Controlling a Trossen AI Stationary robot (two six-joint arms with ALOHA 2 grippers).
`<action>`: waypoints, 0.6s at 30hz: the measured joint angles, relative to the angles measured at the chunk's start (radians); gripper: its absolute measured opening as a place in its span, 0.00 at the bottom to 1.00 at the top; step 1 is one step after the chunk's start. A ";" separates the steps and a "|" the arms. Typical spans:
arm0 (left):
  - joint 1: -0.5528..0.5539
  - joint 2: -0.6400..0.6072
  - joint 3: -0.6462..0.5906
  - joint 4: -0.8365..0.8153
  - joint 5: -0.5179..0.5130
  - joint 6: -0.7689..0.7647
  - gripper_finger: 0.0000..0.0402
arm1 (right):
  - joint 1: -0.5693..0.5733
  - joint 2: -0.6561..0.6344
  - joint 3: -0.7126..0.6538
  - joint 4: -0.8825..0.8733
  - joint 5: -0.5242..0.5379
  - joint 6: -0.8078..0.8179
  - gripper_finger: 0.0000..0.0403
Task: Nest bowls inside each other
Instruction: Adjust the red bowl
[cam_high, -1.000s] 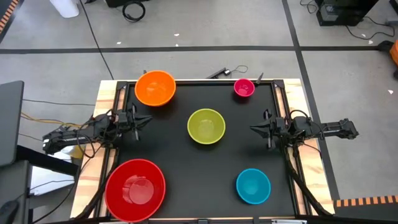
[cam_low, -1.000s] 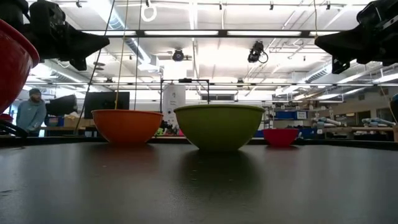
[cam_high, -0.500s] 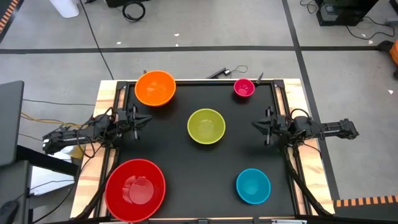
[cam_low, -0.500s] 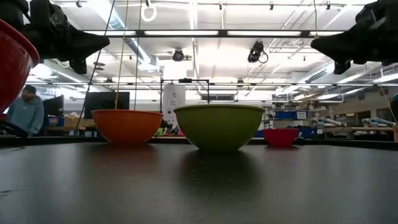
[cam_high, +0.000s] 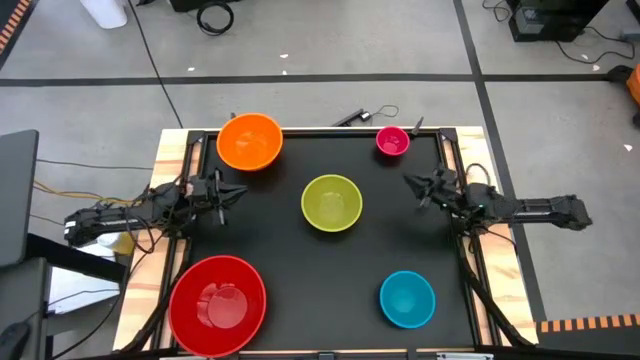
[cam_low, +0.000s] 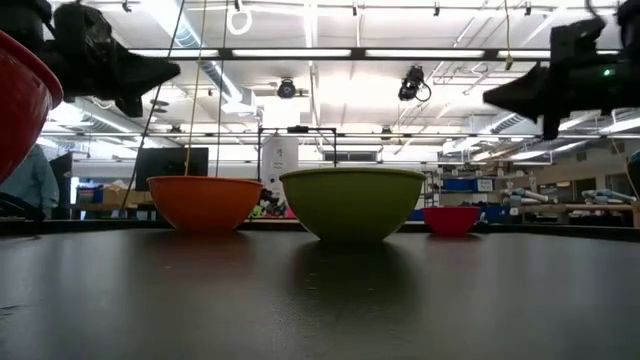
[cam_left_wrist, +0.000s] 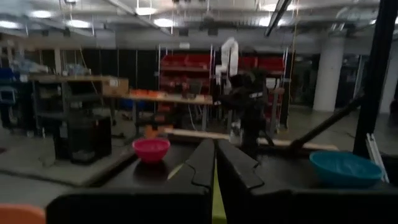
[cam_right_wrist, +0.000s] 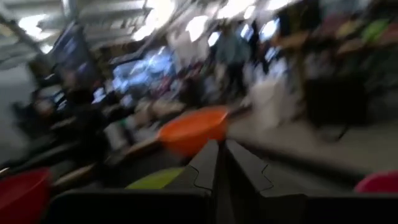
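Observation:
Five bowls stand apart on the black table, each on its base: orange (cam_high: 249, 141) far left, small magenta (cam_high: 392, 141) far right, yellow-green (cam_high: 331, 203) in the middle, large red (cam_high: 217, 305) near left, blue (cam_high: 407, 298) near right. My left gripper (cam_high: 238, 194) hovers shut at the left edge, pointing at the yellow-green bowl. My right gripper (cam_high: 408, 181) hovers shut at the right edge, between the magenta and yellow-green bowls. Both are above the table with nothing in them.
Wooden table edges and black rails (cam_high: 455, 215) run along both sides. Cables and a dark tool (cam_high: 350, 117) lie on the floor beyond the far edge. A person (cam_low: 30, 185) shows in the room behind in the low view.
My right gripper has swung toward the table's far edge and a little inward, toward the magenta bowl, rolling its wrist as it went. It has stayed shut. The bowls have not moved.

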 joint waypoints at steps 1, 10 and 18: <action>0.000 0.028 0.000 0.003 0.000 -0.011 0.06 | -0.014 0.050 0.000 0.030 -0.038 0.023 0.09; -0.025 0.368 0.275 -0.195 0.095 -0.138 0.06 | -0.092 0.478 0.250 0.174 -0.233 -0.099 0.18; -0.192 0.678 0.740 -0.849 0.116 -0.120 0.06 | -0.125 0.736 0.466 0.171 -0.173 -0.239 0.37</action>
